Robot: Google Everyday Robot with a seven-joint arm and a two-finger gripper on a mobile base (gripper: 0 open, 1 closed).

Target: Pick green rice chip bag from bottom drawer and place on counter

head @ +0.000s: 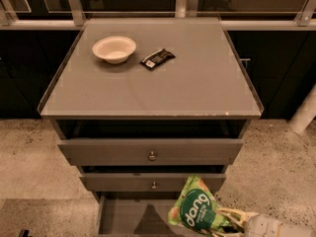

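The green rice chip bag (196,209), light green with a dark green "dang" patch, is tilted and lifted above the open bottom drawer (123,217), in front of the middle drawer's right end. My gripper (229,220) comes in from the lower right and is shut on the bag's right edge. The counter (197,83) is the wide grey cabinet top above the three drawers.
A white bowl (114,49) and a small black wrapped bar (157,59) sit on the counter's back left. Two knobbed drawers (152,152) are slightly pulled out above the bottom one. A white post (305,113) stands at the right. Speckled floor surrounds the cabinet.
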